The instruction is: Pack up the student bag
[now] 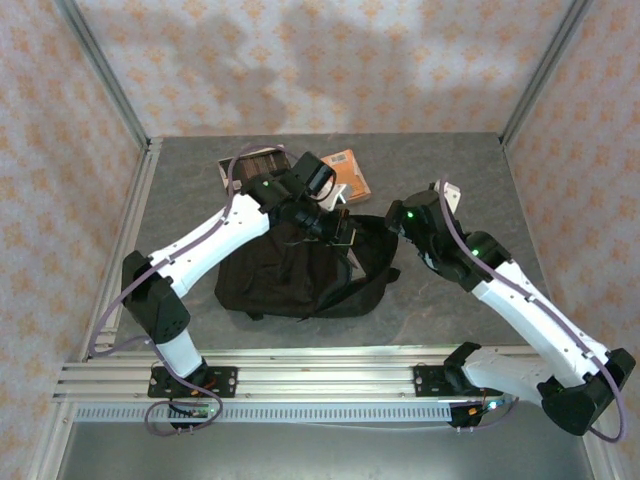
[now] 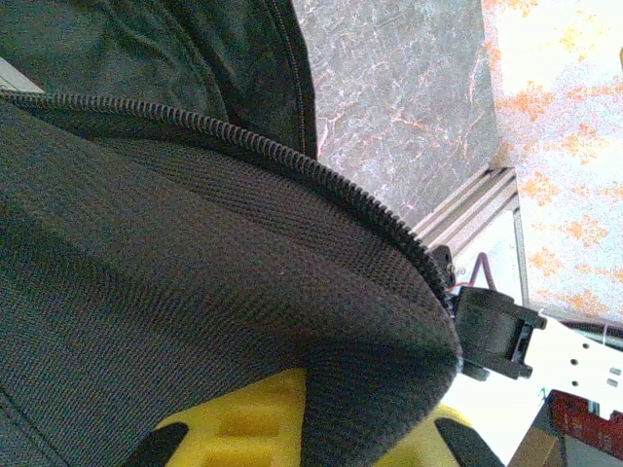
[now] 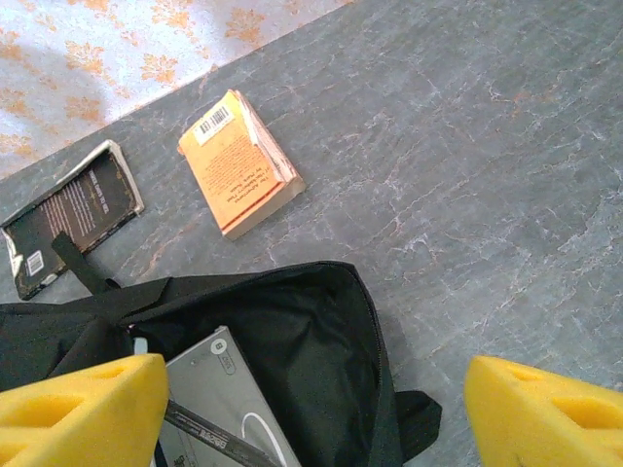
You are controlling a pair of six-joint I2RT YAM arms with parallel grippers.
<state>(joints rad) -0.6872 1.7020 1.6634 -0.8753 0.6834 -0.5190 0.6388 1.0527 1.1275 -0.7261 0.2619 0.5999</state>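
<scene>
The student bag (image 1: 300, 280), a black fabric backpack, lies in the middle of the table with its mouth towards the back right. My left gripper (image 1: 340, 232) is at that mouth; the left wrist view has a fold of the zip-edged flap (image 2: 195, 272) pinched between the yellow pads (image 2: 253, 418) of the left gripper (image 2: 360, 428). My right gripper (image 1: 392, 225) hovers just right of the mouth. In its wrist view the right gripper (image 3: 311, 409) stands open over the bag's interior (image 3: 321, 360), nothing between its fingers. A flat grey book-like item (image 3: 219, 399) lies inside.
An orange book (image 1: 345, 172) (image 3: 238, 163) and a dark book (image 1: 255, 165) (image 3: 68, 214) lie on the grey table behind the bag. Patterned walls with metal frame posts enclose the table. Bare tabletop (image 3: 467, 195) spreads to the right of the bag.
</scene>
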